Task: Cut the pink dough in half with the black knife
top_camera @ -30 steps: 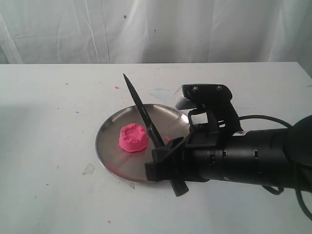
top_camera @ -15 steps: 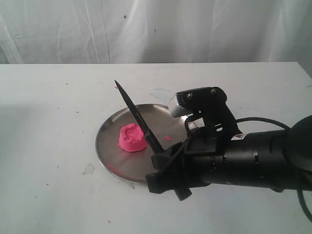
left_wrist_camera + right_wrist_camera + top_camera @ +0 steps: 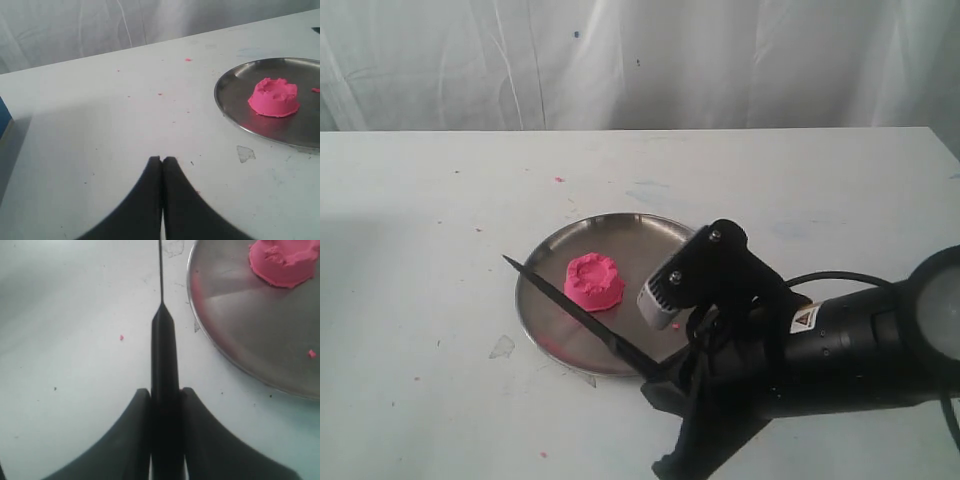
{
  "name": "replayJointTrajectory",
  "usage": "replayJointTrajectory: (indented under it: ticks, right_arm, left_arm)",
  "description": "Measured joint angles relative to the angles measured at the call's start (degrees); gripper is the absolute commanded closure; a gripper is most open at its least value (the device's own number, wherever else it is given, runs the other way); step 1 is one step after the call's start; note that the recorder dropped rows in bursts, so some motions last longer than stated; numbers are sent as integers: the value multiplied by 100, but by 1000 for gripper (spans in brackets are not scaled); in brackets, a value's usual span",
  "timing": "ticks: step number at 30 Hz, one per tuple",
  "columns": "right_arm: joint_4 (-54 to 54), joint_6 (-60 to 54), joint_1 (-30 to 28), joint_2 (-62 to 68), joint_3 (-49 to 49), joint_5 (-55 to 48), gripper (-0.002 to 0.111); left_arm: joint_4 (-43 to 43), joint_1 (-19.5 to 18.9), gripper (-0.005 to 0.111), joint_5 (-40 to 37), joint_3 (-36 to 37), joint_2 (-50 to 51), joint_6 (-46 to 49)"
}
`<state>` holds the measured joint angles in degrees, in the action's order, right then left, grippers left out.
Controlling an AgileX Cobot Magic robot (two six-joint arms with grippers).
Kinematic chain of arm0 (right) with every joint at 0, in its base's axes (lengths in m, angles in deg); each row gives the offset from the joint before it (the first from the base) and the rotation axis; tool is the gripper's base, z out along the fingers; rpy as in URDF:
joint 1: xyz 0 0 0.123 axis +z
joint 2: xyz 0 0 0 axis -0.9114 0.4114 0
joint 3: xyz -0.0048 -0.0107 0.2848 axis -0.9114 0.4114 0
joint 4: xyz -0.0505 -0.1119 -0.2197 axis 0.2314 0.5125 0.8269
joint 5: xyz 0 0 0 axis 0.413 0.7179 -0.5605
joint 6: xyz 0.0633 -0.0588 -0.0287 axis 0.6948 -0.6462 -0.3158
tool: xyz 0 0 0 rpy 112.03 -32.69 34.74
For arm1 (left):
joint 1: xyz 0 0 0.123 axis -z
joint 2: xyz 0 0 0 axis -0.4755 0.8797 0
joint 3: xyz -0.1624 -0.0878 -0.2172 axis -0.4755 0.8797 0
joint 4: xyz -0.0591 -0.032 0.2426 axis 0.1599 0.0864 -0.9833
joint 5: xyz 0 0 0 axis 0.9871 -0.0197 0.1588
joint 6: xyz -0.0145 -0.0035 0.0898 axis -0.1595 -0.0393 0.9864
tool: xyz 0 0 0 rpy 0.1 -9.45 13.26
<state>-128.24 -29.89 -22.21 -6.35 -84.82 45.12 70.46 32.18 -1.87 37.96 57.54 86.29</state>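
The pink dough (image 3: 593,282) is one whole round mound with a dented top, sitting on the left part of the steel plate (image 3: 650,238). My right gripper (image 3: 667,388) is shut on the black knife (image 3: 575,312) by its handle. The blade slants low across the plate's near-left rim, tip pointing left, and passes in front of the dough without touching it. In the right wrist view the knife (image 3: 164,340) runs straight out between the fingers (image 3: 165,392), with the dough (image 3: 285,260) off to one side. My left gripper (image 3: 162,159) is shut and empty over bare table, well apart from the dough (image 3: 274,96).
Small pink crumbs lie on the plate (image 3: 312,353) and on the white table (image 3: 121,337). A pale scrap mark (image 3: 501,346) sits on the table beside the plate's rim. A white curtain hangs behind the table. A blue object (image 3: 4,117) shows at the left wrist view's edge.
The knife has swung down from a steep slant over the plate, to the right of the dough, to a low slant in front of it, tip now pointing left. My right arm rolled and dropped nearer.
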Motion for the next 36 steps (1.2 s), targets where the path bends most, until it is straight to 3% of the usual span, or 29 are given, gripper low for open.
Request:
replayJointTrajectory:
  ticks: [12, 21, 28, 36]
  right_arm:
    - [1653, 812, -173, 129, -240, 285, 108]
    - [3512, 2550, -812, 1500, -1916, -976, 108]
    - [3769, 2835, -855, 2436, -2749, -1637, 108]
    - [3767, 3040, -855, 2818, -3263, -1566, 108]
  left_arm:
    - [0, 0, 107, 0, 0, 0, 0]
    - [0, 0, 107, 0, 0, 0, 0]
    - [0, 0, 107, 0, 0, 0, 0]
    - [0, 0, 107, 0, 0, 0, 0]
